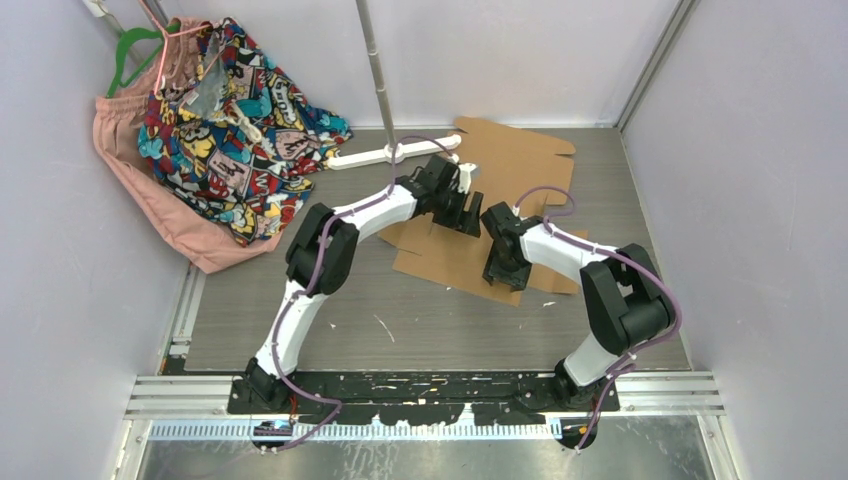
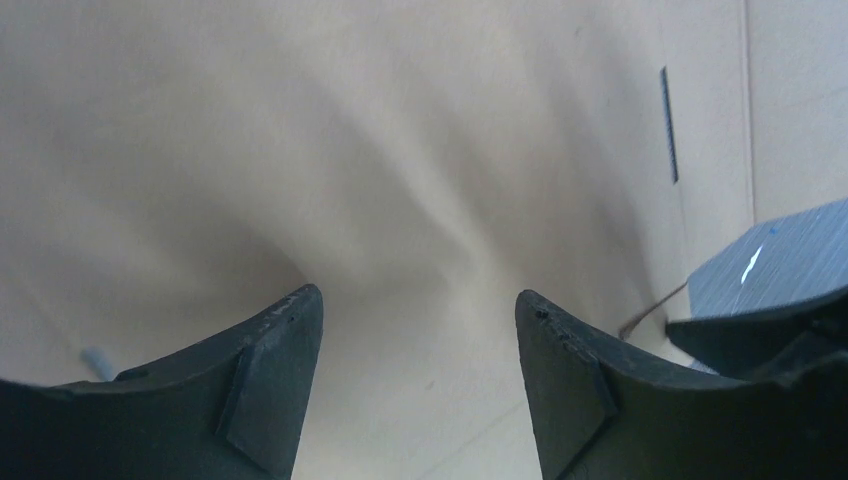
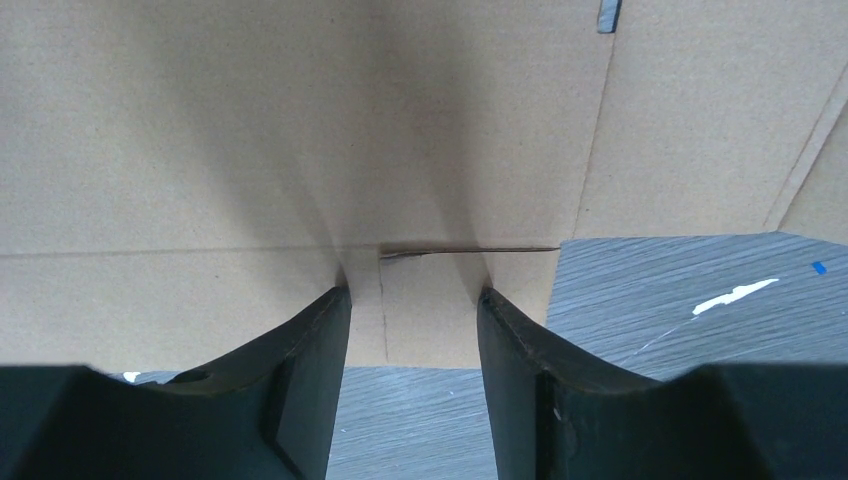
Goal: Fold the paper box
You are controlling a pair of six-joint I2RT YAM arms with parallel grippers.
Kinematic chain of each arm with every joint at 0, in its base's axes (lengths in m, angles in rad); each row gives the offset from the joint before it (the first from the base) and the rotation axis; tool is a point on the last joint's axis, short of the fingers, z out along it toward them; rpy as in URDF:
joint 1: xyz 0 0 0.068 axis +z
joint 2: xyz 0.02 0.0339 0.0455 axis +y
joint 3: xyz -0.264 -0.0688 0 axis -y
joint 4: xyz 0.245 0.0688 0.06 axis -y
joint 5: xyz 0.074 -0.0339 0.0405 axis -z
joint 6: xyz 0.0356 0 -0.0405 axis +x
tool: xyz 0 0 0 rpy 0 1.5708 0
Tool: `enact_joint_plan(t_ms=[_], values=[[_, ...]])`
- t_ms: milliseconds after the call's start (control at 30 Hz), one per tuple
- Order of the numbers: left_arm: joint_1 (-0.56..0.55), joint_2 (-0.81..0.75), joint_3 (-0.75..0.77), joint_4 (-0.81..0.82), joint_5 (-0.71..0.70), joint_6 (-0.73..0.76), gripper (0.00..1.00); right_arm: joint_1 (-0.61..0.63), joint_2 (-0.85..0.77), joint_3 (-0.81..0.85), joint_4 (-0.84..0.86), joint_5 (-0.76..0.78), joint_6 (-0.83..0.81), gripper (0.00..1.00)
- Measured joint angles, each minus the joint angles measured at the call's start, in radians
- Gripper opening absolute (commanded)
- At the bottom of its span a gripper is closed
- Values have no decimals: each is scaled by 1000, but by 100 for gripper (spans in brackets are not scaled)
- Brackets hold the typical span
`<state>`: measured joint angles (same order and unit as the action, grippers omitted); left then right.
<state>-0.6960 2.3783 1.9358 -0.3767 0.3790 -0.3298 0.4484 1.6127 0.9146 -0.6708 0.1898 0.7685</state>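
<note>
The paper box lies as a flat brown cardboard sheet with flaps at the middle and back of the grey table. My left gripper hangs low over the sheet's middle, jaws open. In the left wrist view the cardboard fills the frame behind that gripper, and nothing is between the fingers. My right gripper is at the sheet's near edge. In the right wrist view it stands open, its fingertips resting on the cardboard just inside that edge, astride a crease and a short slit.
A heap of patterned cloth and a pink garment fills the back left corner, with a green hanger above. A white stand's base lies beside the sheet, and its pole rises there. Walls close in on three sides.
</note>
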Motion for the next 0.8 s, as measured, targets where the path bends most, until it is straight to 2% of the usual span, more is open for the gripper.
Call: enact_joint_plan(t_ms=[167,200,267,500,667,800], values=[[26,-119,-166,-8,-12,8,77,3,2,2,3,-1,-4,54],[32,-143,-196,-6,-14,8,83,3,3,2,3,-2,-4,54],[39,-180,-236,-6,-19,9,84,3,4,3,2,-2,-5,54],[53,-301,-329,26,-42,5,83,3,5,4,2,-3,-6,54],[60,-404,-454,50,-70,-11,83,3,5,4,2,-4,-8,54],[77,-458,-556,54,-92,-30,79,3,5,4,3,-5,-10,54]])
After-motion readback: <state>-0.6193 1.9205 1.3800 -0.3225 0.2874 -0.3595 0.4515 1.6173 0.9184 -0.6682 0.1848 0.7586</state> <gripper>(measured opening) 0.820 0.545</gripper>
